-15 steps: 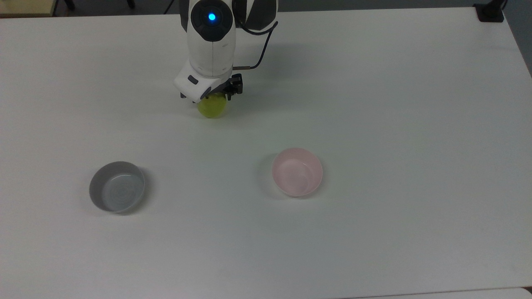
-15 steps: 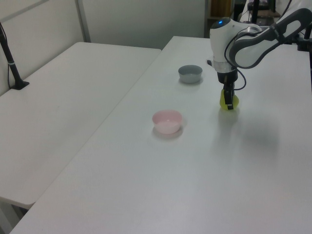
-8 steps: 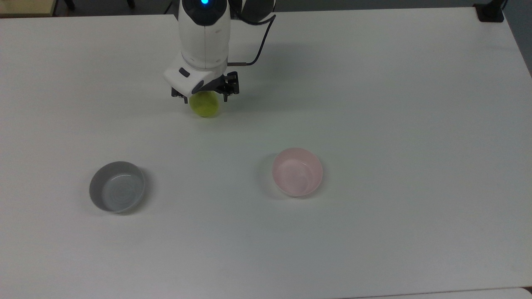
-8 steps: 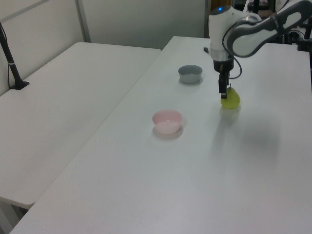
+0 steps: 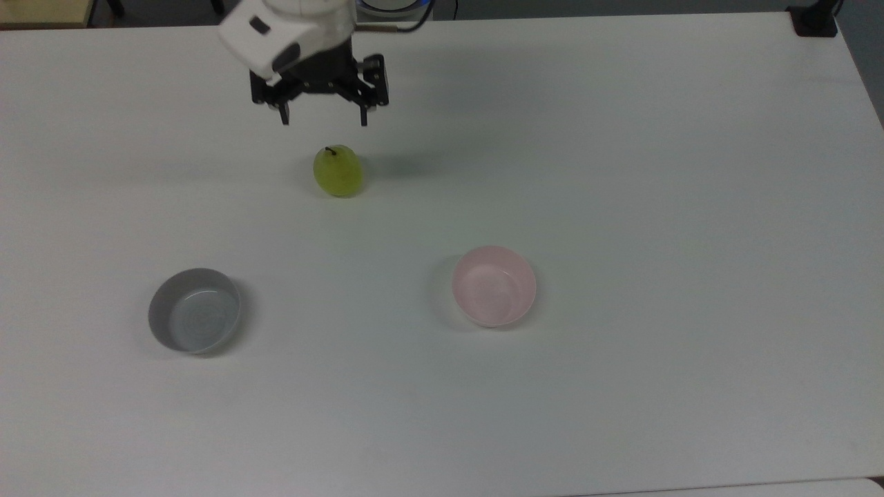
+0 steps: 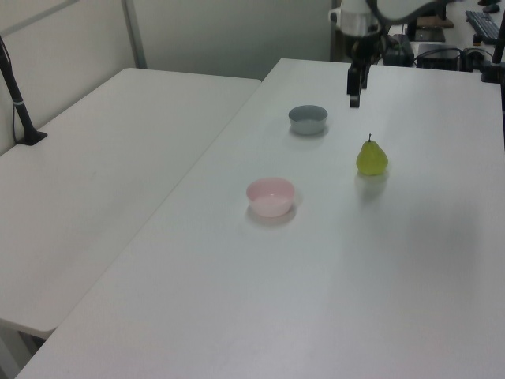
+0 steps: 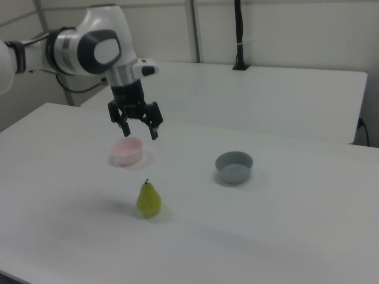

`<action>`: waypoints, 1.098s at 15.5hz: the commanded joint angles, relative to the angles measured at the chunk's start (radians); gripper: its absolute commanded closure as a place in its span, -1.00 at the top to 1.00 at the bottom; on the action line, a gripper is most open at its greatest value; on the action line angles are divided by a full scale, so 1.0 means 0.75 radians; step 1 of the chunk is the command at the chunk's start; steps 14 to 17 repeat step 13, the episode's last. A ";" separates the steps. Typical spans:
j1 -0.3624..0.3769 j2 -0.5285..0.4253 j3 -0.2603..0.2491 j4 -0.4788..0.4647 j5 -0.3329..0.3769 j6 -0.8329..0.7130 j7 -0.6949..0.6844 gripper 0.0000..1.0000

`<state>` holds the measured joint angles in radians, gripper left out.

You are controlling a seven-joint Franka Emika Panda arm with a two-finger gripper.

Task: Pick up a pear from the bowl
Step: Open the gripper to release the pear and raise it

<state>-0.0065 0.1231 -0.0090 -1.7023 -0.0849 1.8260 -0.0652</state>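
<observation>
Pear standing upright on white surface, stem pointing up, long axis vertical, well apart from empty pink bowl, grey bowl beyond, gripper raised above pear, fingers spread, holding nothing

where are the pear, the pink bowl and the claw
pear (image 5: 338, 172), top view, middle of its body
pink bowl (image 5: 528, 276), top view, on its rim
claw (image 7: 140, 129), right view, midway between its open fingertips
</observation>
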 commanded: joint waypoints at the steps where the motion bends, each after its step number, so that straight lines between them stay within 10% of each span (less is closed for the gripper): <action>1: 0.029 -0.049 -0.047 0.101 0.029 -0.129 0.015 1.00; 17: 0.076 -0.117 -0.141 0.134 0.109 -0.240 0.069 1.00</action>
